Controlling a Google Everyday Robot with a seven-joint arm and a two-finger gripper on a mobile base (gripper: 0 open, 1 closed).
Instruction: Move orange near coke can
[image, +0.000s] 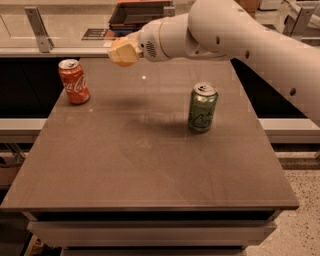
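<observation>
Brown and bare-looking but for two cans, the bench (150, 165) fills most of the view, with a pale counter (70, 25) running behind its far edge.

The orange (119, 58) is not on the bench. It is in the air above the far edge, left of that edge's middle, and shows only as an orange-tinted round mass at the tip of the gripper (122, 51). The gripper's pale pads are closed around it from the sides, so much of the skin is covered. Being round, the fruit has no long axis to speak of, and I cannot tell which way its stem end faces. It looks to be held high so that it travels clear of the cans.

The white arm (225, 35) reaches in from the right edge and lies nearly level along the far side, with the gripper pointing left toward the far left corner.

In that corner the coke can (74, 81) stands upright, its long axis vertical and its white script turned toward the front. The orange hangs to its right and above it, apart from it. Bare bench shows to the can's right and front, a likely place to set the fruit down.

A green can (202, 107) stands upright right of centre, well apart from the coke can and out of the way.
</observation>
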